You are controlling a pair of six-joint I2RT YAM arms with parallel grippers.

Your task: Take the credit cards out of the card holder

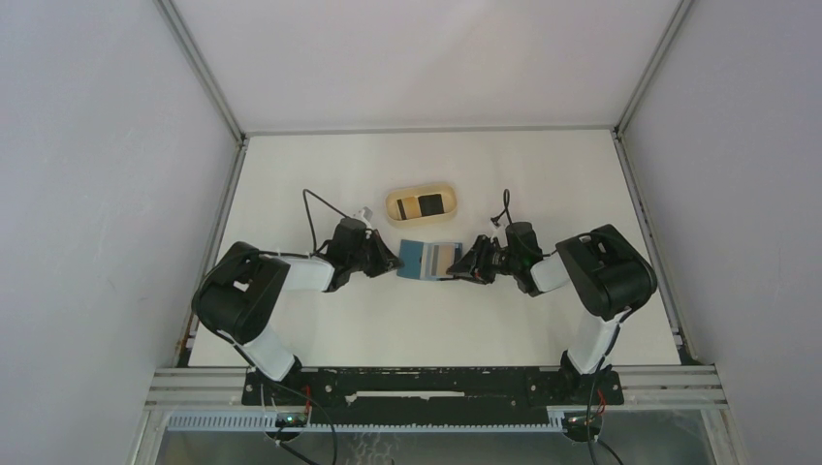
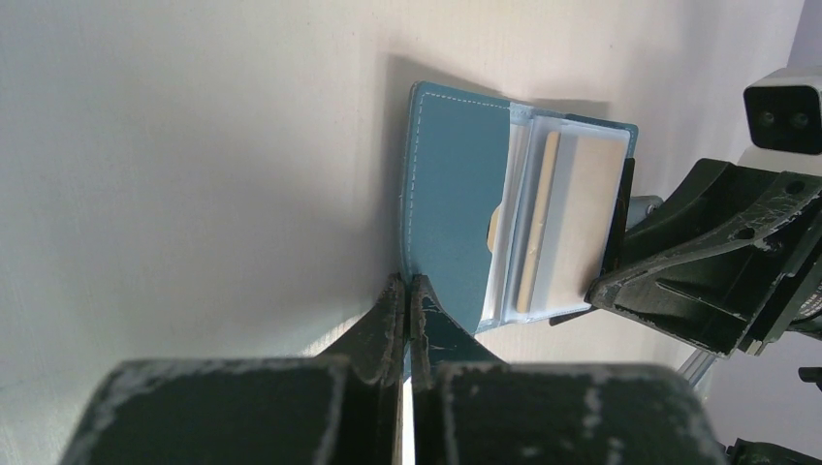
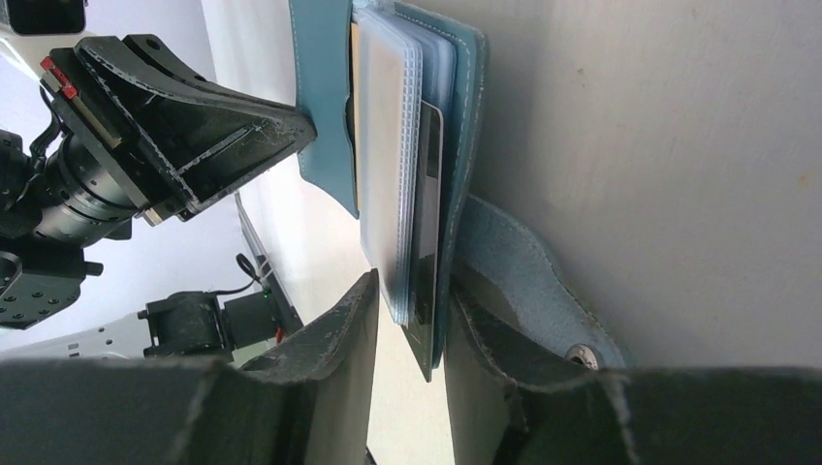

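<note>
The teal-blue folding card holder (image 1: 427, 260) of soft material lay open in the middle of the white worktop (image 1: 320, 184), between my two arms. My left gripper (image 1: 393, 262) was clenched on the card holder's left cover. In the left wrist view its two fingers (image 2: 393, 315) met tight on the edge of that stitched blue flap (image 2: 451, 203), with no gap between them.

Inside the card holder a stack of clear plastic sleeves (image 2: 572, 223) fanned out, and a thin tan card (image 2: 536, 223) sat in one of them.

My right gripper (image 1: 460, 269) was at the card holder's right edge. From the right wrist, its fingers (image 3: 325, 358) stood apart on either side of the sleeves (image 3: 393, 155) and of a thin dark card (image 3: 426, 232) that lay against the inner face of the right cover. I could not tell whether those fingers pinched the dark card or the sleeves, or only straddled them. The blue closure tab (image 3: 523, 281) with its small metal snap stuck out flat on the worktop just beside the outer finger.

Behind the card holder, near it but apart, stood a tan rounded tray (image 1: 392, 206), and a flat black rectangular card (image 1: 427, 204) lay inside it.
</note>
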